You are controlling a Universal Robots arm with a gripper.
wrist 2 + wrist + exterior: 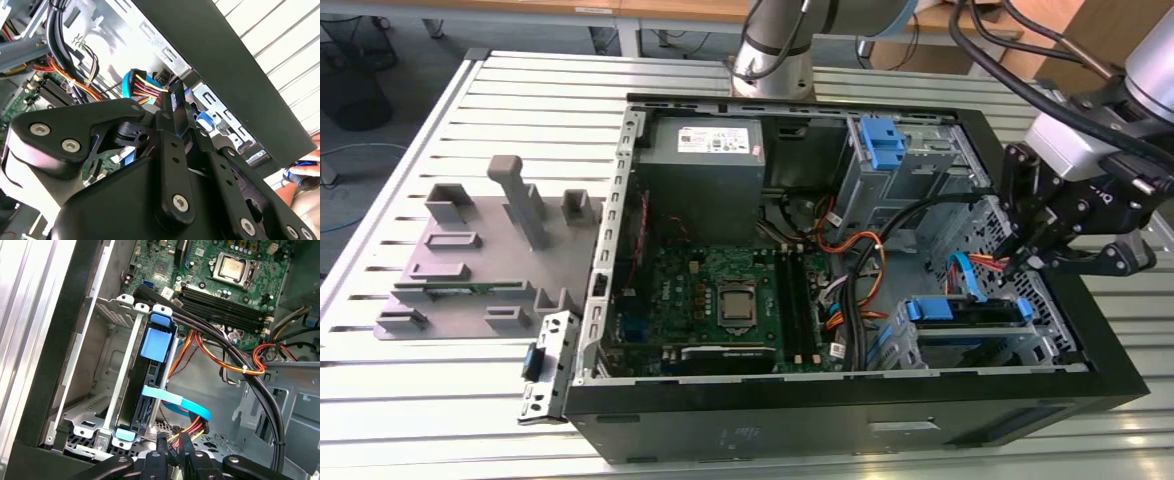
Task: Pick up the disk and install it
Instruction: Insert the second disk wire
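Note:
The disk (966, 311), edged by its blue carrier frame, sits inside the metal drive cage at the corner of the open computer case (854, 425) on the exterior view's right. In the first wrist view the disk (156, 346) stands on edge in that cage, and a blue ribbon cable (185, 407) crosses in front of it. My gripper (1023, 258) hangs just above the cage, over a bundle of red, yellow and black wires. In the first wrist view the gripper (172, 444) is slightly open, with nothing visibly between its fingers. The wire connector (145, 90) lies right beside the fingertips.
A grey power supply box (707, 150) and the green motherboard (720, 300) lie inside the case. Another blue carrier (883, 140) stands in the far bay. A grey fixture (480, 250) rests on the slatted table at the exterior view's left. A person's hand (295, 187) is outside the case wall.

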